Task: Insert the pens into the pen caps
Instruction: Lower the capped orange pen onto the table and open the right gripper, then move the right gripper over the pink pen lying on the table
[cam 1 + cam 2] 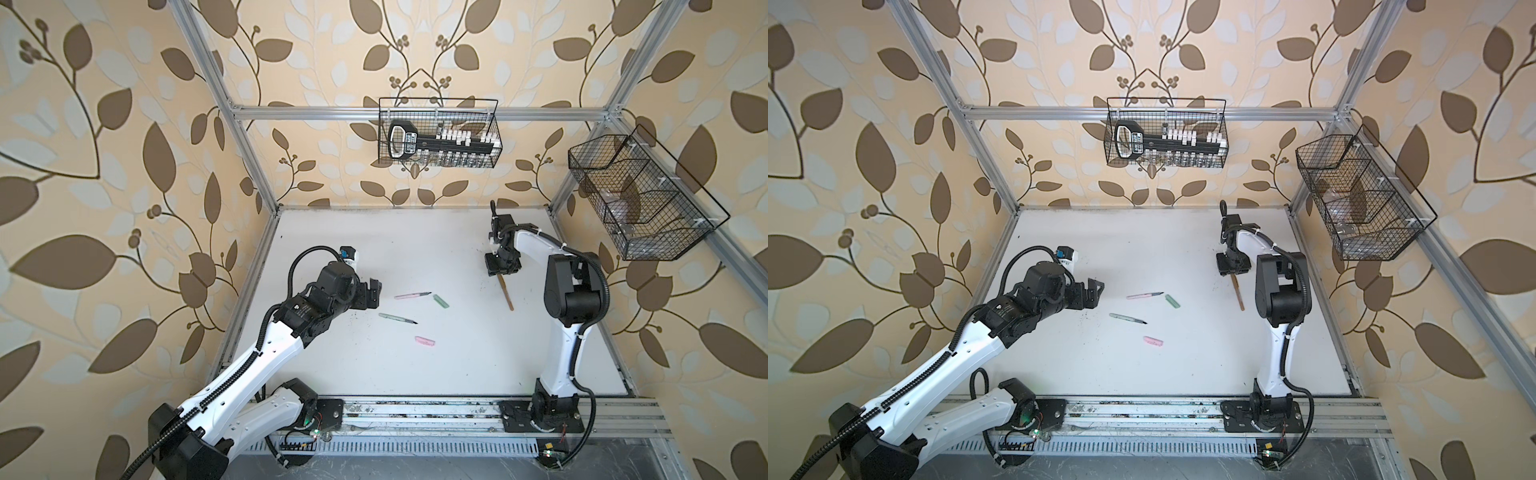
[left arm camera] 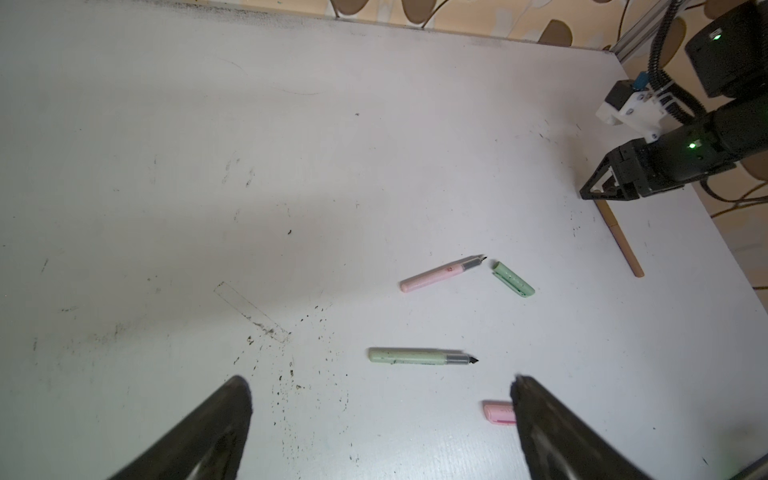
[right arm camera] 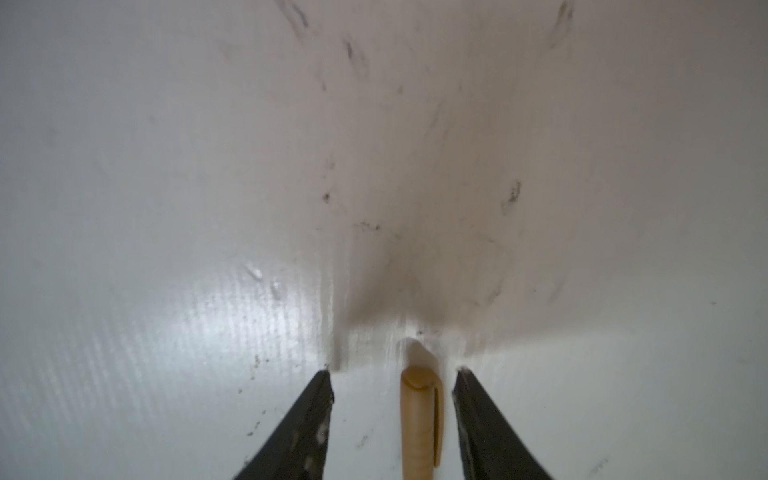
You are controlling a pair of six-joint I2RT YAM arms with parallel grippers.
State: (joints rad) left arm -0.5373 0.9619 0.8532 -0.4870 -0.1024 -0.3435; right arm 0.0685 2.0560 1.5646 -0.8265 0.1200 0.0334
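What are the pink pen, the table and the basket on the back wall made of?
Pink pen: likely plastic, matte; smooth pastel barrel, no glare.
Table: probably coated or laminated board, semi-gloss; soft reflections and dark scuffs.
Basket: black wire mesh, probably coated metal; thin crossing wires you can see through.

Beige wallpaper point(image 1: 104, 166) printed with large brown and pale grey leaves on thin dark stems covers every wall in both top views. A frame of silver metal bars point(image 1: 311, 112) stands in front of it. A black wire basket point(image 1: 436, 99) hangs from the back bar, holding a long black item with white blocks point(image 1: 440, 143). A second wire basket point(image 1: 656, 245), split into compartments, hangs on the right-hand bar. The white bench point(image 1: 374, 241) is smudged with dark specks. A silver rail point(image 1: 415, 415) runs along its near edge, with dark floor point(image 1: 415, 469) below. The light is soft and even.
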